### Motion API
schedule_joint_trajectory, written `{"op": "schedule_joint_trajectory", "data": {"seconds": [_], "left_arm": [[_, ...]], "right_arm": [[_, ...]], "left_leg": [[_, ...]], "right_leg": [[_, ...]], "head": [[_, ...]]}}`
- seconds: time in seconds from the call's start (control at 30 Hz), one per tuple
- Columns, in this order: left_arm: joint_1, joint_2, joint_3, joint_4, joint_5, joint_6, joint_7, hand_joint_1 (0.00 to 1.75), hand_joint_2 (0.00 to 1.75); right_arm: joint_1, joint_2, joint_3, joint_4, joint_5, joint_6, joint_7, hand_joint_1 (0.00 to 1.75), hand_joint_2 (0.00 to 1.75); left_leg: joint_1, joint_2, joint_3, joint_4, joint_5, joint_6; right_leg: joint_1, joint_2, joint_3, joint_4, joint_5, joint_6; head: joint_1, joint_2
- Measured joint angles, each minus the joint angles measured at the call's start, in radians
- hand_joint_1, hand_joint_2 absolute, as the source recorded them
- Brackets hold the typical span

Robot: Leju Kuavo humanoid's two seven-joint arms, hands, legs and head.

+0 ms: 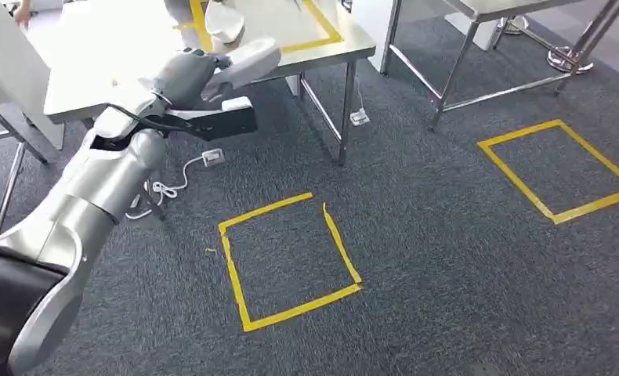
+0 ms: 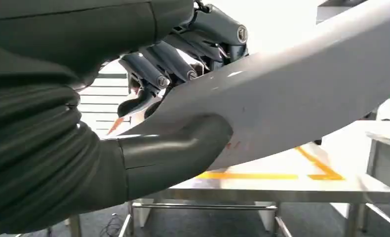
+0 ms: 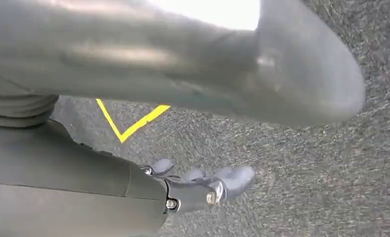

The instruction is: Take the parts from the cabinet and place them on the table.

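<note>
My left hand [image 1: 187, 76] reaches out over the near edge of a steel table [image 1: 322, 48] and grips a long white curved part [image 1: 251, 59]. In the left wrist view the thick thumb [image 2: 183, 143] presses under the part [image 2: 301, 84] and the dark fingers [image 2: 173, 59] fold over its upper face, above the table [image 2: 282, 186] and its yellow tape. Another pale part [image 1: 224, 22] lies on the table inside the taped outline. My right hand [image 3: 198, 187] hangs over the carpet, fingers loosely apart and holding nothing.
Two yellow tape squares mark the grey carpet [image 1: 287, 262] [image 1: 561, 168]. A second steel table [image 1: 479, 8] stands at the back right. A white plug and cable [image 1: 211, 157] lie under the near table. A white panel [image 1: 9, 63] stands at the left, with a person's hand [image 1: 20, 9] above it.
</note>
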Motion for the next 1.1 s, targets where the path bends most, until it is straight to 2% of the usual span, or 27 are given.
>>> {"op": "schedule_joint_trajectory", "data": {"seconds": [0.03, 0.07, 0.13, 0.17, 0.2, 0.23, 0.3, 0.33, 0.37, 0.4, 0.43, 0.5, 0.53, 0.57, 0.6, 0.67, 0.7, 0.73, 0.77, 0.8, 0.83, 0.87, 0.93, 1.0, 1.03, 1.07, 1.1], "left_arm": [[0.001, 0.001, 0.000, -0.004, -0.001, 0.001, 0.001, 1.75, 1.75], [-0.002, 0.001, 0.000, -0.005, -0.002, 0.003, 0.002, 1.75, 1.75], [0.000, 0.001, 0.000, -0.005, -0.003, 0.004, 0.002, 1.75, 1.75], [0.006, 0.002, 0.000, -0.004, -0.003, 0.004, 0.002, 1.75, 1.75], [0.013, 0.003, 0.000, -0.004, -0.003, 0.004, 0.002, 1.75, 1.75], [0.017, 0.006, 0.000, -0.004, -0.003, 0.005, 0.001, 1.75, 1.75], [0.018, 0.014, 0.000, -0.003, -0.003, 0.005, -0.001, 1.75, 1.75], [0.018, 0.019, 0.000, -0.003, -0.003, 0.006, -0.001, 1.75, 1.75], [0.018, 0.029, 0.000, 0.000, -0.003, 0.007, -0.001, 1.75, 1.75], [0.017, 0.034, 0.000, 0.002, -0.003, 0.008, -0.003, 1.75, 1.75], [0.018, 0.040, 0.000, 0.003, -0.003, 0.009, -0.005, 1.75, 1.75], [0.017, 0.051, 0.000, 0.005, -0.003, 0.011, -0.010, 1.75, 1.75], [0.017, 0.055, 0.000, 0.004, -0.004, 0.012, -0.011, 1.75, 1.75], [0.015, 0.057, 0.000, 0.006, -0.004, 0.012, -0.011, 1.75, 1.75], [0.015, 0.058, 0.000, 0.008, -0.006, 0.012, -0.011, 1.75, 1.75], [0.021, 0.060, 0.000, 0.013, -0.009, 0.011, -0.012, 1.75, 1.75], [0.024, 0.063, 0.000, 0.016, -0.009, 0.011, -0.011, 1.75, 1.75], [0.026, 0.065, 0.000, 0.018, -0.009, 0.011, -0.011, 1.75, 1.75], [0.026, 0.066, 0.000, 0.019, -0.009, 0.011, -0.011, 1.75, 1.75], [0.025, 0.067, 0.000, 0.020, -0.009, 0.011, -0.011, 1.75, 1.75], [0.025, 0.069, 0.000, 0.020, -0.009, 0.011, -0.011, 1.75, 1.75], [0.025, 0.071, 0.000, 0.022, -0.009, 0.011, -0.011, 1.75, 1.75], [0.023, 0.075, 0.000, 0.024, -0.015, 0.010, -0.006, 1.75, 1.75], [0.019, 0.082, 0.000, 0.023, -0.016, 0.010, -0.003, 1.75, 1.75], [0.015, 0.084, 0.000, 0.021, -0.016, 0.010, -0.003, 1.75, 1.75], [0.008, 0.092, 0.000, 0.022, -0.017, 0.010, -0.001, 1.75, 1.75], [0.001, 0.096, 0.000, 0.023, -0.018, 0.010, -0.001, 1.75, 1.75]], "right_arm": [[-0.001, 0.000, 0.000, 0.000, 0.002, 0.000, 0.000, 0.00, 0.00], [-0.003, 0.000, 0.000, 0.000, 0.004, -0.001, 0.000, 0.00, 0.00], [-0.006, -0.003, 0.000, 0.000, 0.005, -0.001, 0.000, 0.00, 0.00], [-0.004, -0.003, 0.000, 0.000, 0.006, -0.001, 0.000, 0.00, 0.00], [-0.001, -0.003, 0.000, 0.000, 0.007, -0.001, 0.000, 0.00, 0.00], [0.001, -0.003, 0.000, 0.000, 0.011, 0.000, 0.000, 0.00, 0.00], [0.002, -0.005, 0.000, 0.000, 0.014, -0.001, -0.003, 0.00, 0.00], [0.002, -0.006, 0.000, 0.000, 0.016, -0.001, -0.003, 0.00, 0.00], [0.003, -0.006, 0.000, 0.000, 0.019, -0.001, -0.002, 0.00, 0.00], [0.000, -0.006, 0.000, 0.000, 0.022, 0.000, 0.000, 0.00, 0.00], [-0.001, -0.006, 0.000, 0.000, 0.022, -0.001, 0.004, 0.00, 0.00], [-0.002, -0.006, 0.000, 0.000, 0.020, -0.001, 0.005, 0.00, 0.00], [-0.002, -0.006, 0.000, 0.000, 0.018, -0.001, 0.005, 0.00, 0.00], [-0.003, -0.006, 0.000, 0.000, 0.014, -0.002, 0.004, 0.00, 0.00], [-0.004, -0.008, 0.000, 0.000, 0.013, -0.002, 0.003, 0.00, 0.00], [-0.004, -0.008, 0.000, 0.000, 0.013, -0.002, 0.003, 0.00, 0.00], [-0.003, -0.008, 0.000, 0.000, 0.013, -0.002, 0.003, 0.00, 0.00], [-0.001, -0.008, 0.000, 0.000, 0.013, -0.002, 0.003, 0.00, 0.00], [0.001, -0.008, 0.000, 0.000, 0.013, -0.003, 0.003, 0.00, 0.00], [0.001, -0.008, 0.000, 0.000, 0.013, -0.003, 0.003, 0.00, 0.00], [0.001, -0.008, 0.000, 0.000, 0.013, -0.003, 0.003, 0.00, 0.00], [0.001, -0.008, 0.000, 0.000, 0.013, -0.004, 0.002, 0.00, 0.00], [-0.002, -0.008, 0.000, 0.000, 0.013, -0.002, 0.002, 0.00, 0.00], [0.000, -0.008, 0.000, 0.000, 0.013, 0.004, 0.001, 0.00, 0.00], [-0.002, -0.010, 0.000, 0.000, 0.015, 0.007, 0.001, 0.00, 0.00], [-0.003, -0.010, 0.000, 0.000, 0.018, 0.008, 0.001, 0.00, 0.00], [-0.005, -0.010, 0.000, 0.000, 0.023, 0.008, 0.001, 0.00, 0.00]], "left_leg": [[0.003, -0.001, 0.010, -0.007, -0.003, 0.005], [0.004, -0.001, 0.016, -0.009, -0.008, 0.012], [0.003, -0.004, 0.026, -0.009, -0.020, 0.018], [0.001, -0.006, 0.033, -0.009, -0.027, 0.020], [-0.002, -0.007, 0.042, -0.008, -0.035, 0.021], [-0.003, -0.009, 0.054, -0.008, -0.044, 0.020], [-0.004, -0.010, 0.078, -0.005, -0.064, 0.017], [-0.004, -0.009, 0.087, -0.005, -0.075, 0.013], [-0.009, -0.010, 0.098, 0.004, -0.085, 0.007], [-0.010, -0.013, 0.092, -0.003, -0.091, -0.001], [-0.009, -0.012, 0.093, -0.009, -0.095, -0.008], [-0.011, -0.013, 0.105, 0.005, -0.091, -0.019], [-0.009, -0.009, 0.087, 0.035, -0.087, -0.023], [-0.009, -0.005, 0.058, 0.092, -0.082, -0.030], [-0.005, -0.004, 0.015, 0.162, -0.094, -0.034], [0.001, 0.000, -0.072, 0.279, -0.163, -0.042], [0.002, 0.002, -0.104, 0.305, -0.194, -0.045], [0.003, 0.003, -0.114, 0.289, -0.197, -0.046], [0.003, 0.004, -0.106, 0.239, -0.173, -0.044], [0.003, 0.004, -0.085, 0.160, -0.121, -0.038], [0.001, 0.004, -0.059, 0.075, -0.048, -0.032], [-0.001, 0.008, -0.044, -0.003, 0.047, -0.024], [-0.010, 0.005, -0.036, -0.016, 0.030, -0.017], [-0.007, 0.003, -0.018, -0.026, 0.026, 0.002], [0.000, 0.003, -0.001, -0.030, 0.030, 0.006], [-0.001, 0.003, 0.009, -0.029, 0.024, 0.010], [-0.001, 0.003, 0.015, -0.029, 0.017, 0.015]], "right_leg": [[-0.002, -0.002, -0.018, 0.030, -0.001, 0.001], [-0.001, -0.001, -0.052, 0.085, -0.008, 0.002], [0.003, -0.001, -0.153, 0.229, -0.060, 0.006], [0.005, -0.001, -0.195, 0.278, -0.086, 0.006], [0.006, -0.001, -0.223, 0.295, -0.093, 0.004], [0.007, -0.001, -0.228, 0.268, -0.070, 0.002], [0.010, -0.001, -0.189, 0.125, 0.029, -0.007], [0.012, -0.001, -0.159, 0.035, 0.099, -0.014], [0.017, 0.000, -0.154, -0.017, 0.135, -0.020], [0.021, -0.001, -0.152, -0.013, 0.101, -0.025], [0.023, 0.000, -0.144, -0.016, 0.119, -0.030], [0.018, 0.001, -0.131, -0.020, 0.113, -0.045], [0.015, 0.001, -0.117, -0.023, 0.107, -0.051], [0.014, 0.000, -0.107, -0.023, 0.099, -0.059], [0.013, -0.001, -0.098, -0.023, 0.091, -0.061], [0.013, -0.001, -0.079, -0.023, 0.072, -0.061], [0.013, 0.001, -0.067, -0.023, 0.062, -0.060], [0.013, 0.003, -0.053, -0.023, 0.051, -0.059], [0.013, 0.004, -0.037, -0.023, 0.040, -0.057], [0.013, 0.005, -0.019, -0.023, 0.028, -0.055], [0.013, 0.005, -0.004, -0.023, 0.016, -0.053], [0.014, 0.005, -0.003, -0.024, 0.004, -0.050], [0.016, 0.007, 0.013, -0.027, -0.016, -0.034], [0.018, 0.007, 0.027, -0.014, -0.002, -0.022], [0.015, 0.006, 0.016, 0.002, -0.008, -0.019], [0.015, 0.004, -0.002, 0.049, -0.001, -0.014], [0.014, 0.003, -0.047, 0.120, -0.003, -0.011]], "head": [[0.001, 0.000], [0.003, 0.000], [0.006, 0.000], [0.007, 0.000], [0.008, 0.000], [0.008, 0.000], [0.008, 0.000], [0.009, 0.000], [0.010, 0.000], [0.010, 0.000], [0.009, 0.000], [0.008, 0.000], [0.009, 0.000], [0.005, 0.000], [0.007, 0.000], [0.006, 0.000], [0.005, 0.000], [0.005, 0.000], [0.005, 0.000], [0.005, 0.000], [0.005, 0.000], [0.005, 0.000], [0.006, 0.000], [0.007, 0.000], [0.007, 0.000], [0.009, 0.000], [0.012, 0.000]]}}
